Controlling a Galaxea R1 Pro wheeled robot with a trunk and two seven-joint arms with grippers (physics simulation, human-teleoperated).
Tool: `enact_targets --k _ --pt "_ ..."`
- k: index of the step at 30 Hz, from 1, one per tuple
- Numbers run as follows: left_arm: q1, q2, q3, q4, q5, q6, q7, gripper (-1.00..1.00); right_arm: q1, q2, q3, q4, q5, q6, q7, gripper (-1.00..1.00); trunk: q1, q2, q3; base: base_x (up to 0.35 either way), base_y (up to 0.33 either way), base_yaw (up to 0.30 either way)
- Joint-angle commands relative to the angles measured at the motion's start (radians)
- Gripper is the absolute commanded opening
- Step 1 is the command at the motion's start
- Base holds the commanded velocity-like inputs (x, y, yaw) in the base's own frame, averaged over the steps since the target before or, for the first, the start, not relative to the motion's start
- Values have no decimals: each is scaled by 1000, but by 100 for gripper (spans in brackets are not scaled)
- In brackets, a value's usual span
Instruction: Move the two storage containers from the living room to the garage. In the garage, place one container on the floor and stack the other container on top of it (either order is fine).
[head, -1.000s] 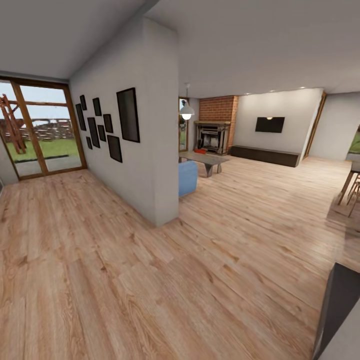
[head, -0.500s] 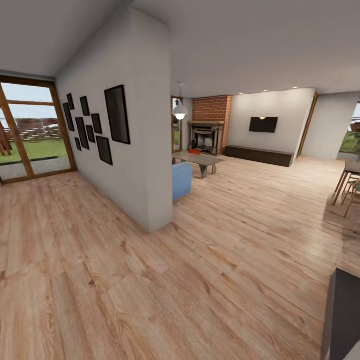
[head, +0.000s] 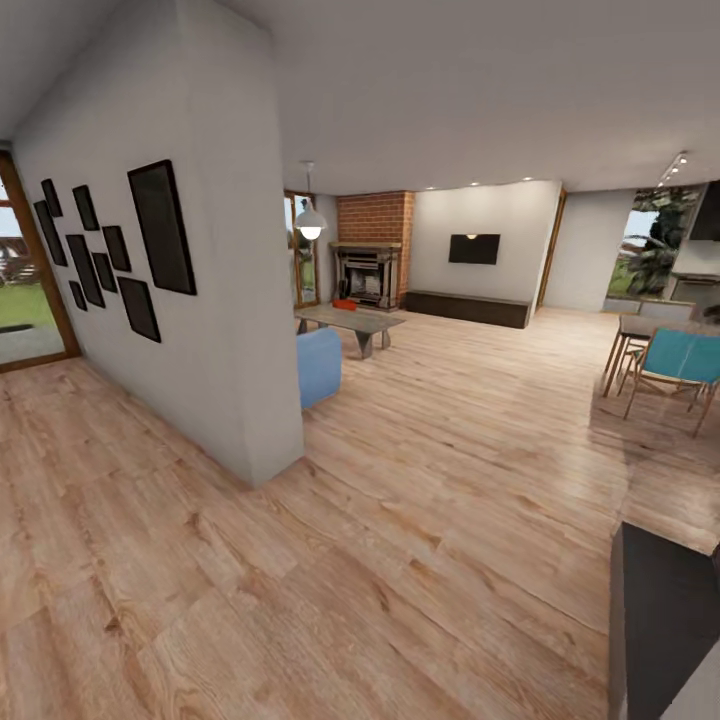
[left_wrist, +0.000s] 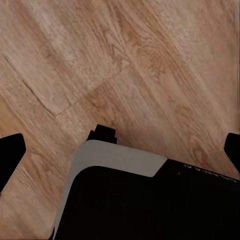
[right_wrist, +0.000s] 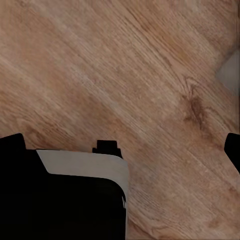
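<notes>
Both grippers apparently open, empty.

Light wood plank floor (head: 430, 480) throughout. White partition wall (head: 215, 330) w/ black picture frames (head: 110, 255) on its face. Glazed wood-framed door (head: 25, 300) beside it, grass outside. Behind the partition: blue upholstered seat (head: 318, 366), low grey coffee table (head: 350, 322), lit white pendant lamp (head: 310, 222). Far end: red brick chimney (head: 375, 218) over dark ornate fireplace (head: 366, 276), wall-mounted black TV (head: 474, 249), long low dark-brown bench (head: 466, 308). Nearer, turquoise chair w/ wood legs (head: 676, 366) at a table.
</notes>
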Motion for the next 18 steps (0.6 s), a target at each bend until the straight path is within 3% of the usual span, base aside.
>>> enact_targets --k 1,10,18 --pt "0 0 -6 0 6 -1 2 100 -1 1 8 2 -6 -4 0 100 1 -1 -1 321 0 -286" --pt "0 0 -6 0 6 2 2 100 -1 1 8 2 -6 -4 0 100 1 -1 -1 321 0 -284" --pt "0 2 -6 0 6 4 2 100 -1 -1 9 2 -4 -2 3 100 1 -1 -1 321 0 -34"
